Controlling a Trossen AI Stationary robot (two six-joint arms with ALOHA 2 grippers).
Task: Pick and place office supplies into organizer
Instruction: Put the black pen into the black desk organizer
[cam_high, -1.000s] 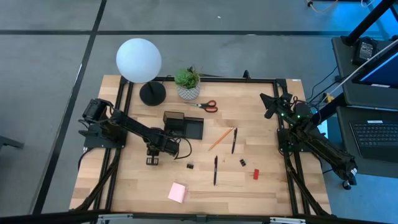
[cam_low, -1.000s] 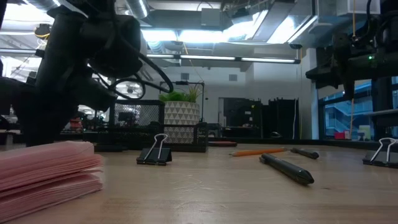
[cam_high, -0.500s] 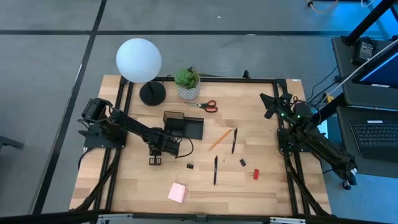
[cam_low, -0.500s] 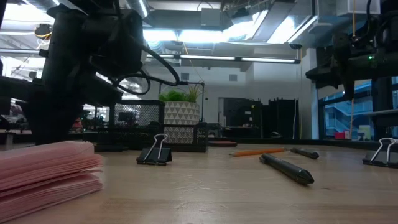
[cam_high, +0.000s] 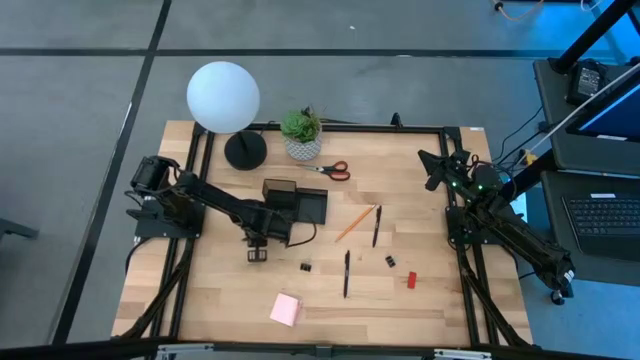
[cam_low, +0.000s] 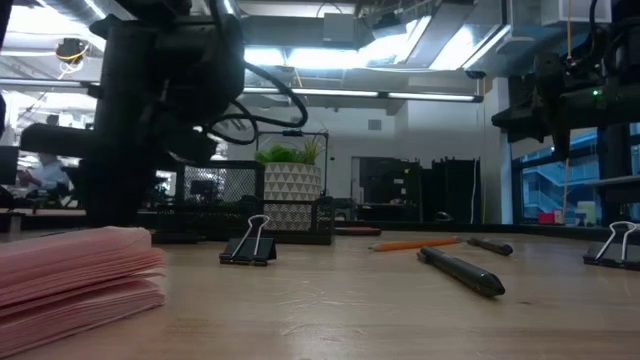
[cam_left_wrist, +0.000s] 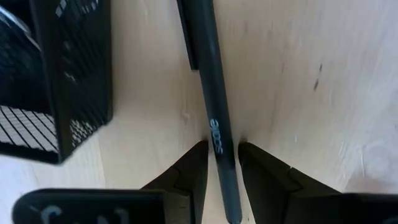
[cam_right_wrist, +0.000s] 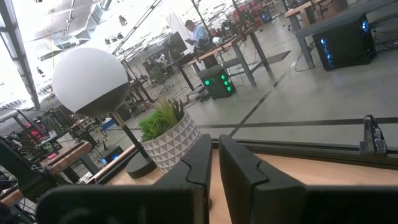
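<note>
On the pale wooden table (cam_high: 420, 310) the black organizer (cam_high: 295, 201) sits just ahead of the left gripper (cam_high: 258, 252), which straddles a black pen (cam_left_wrist: 214, 112) with its part-open fingers, its long axis running straight out from them. The organizer's mesh wall lies just beside the pen. The right gripper (cam_right_wrist: 214, 163), far off, is pressed together, empty.

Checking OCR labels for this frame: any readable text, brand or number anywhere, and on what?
Black pen on the table between the left hand's open fingers: pale lettering along the barrel, too blurred to read for certain.
Organizer, pink sticky-note pad, binder clip: no text visible.
Screens beside the table: too small to read.
</note>
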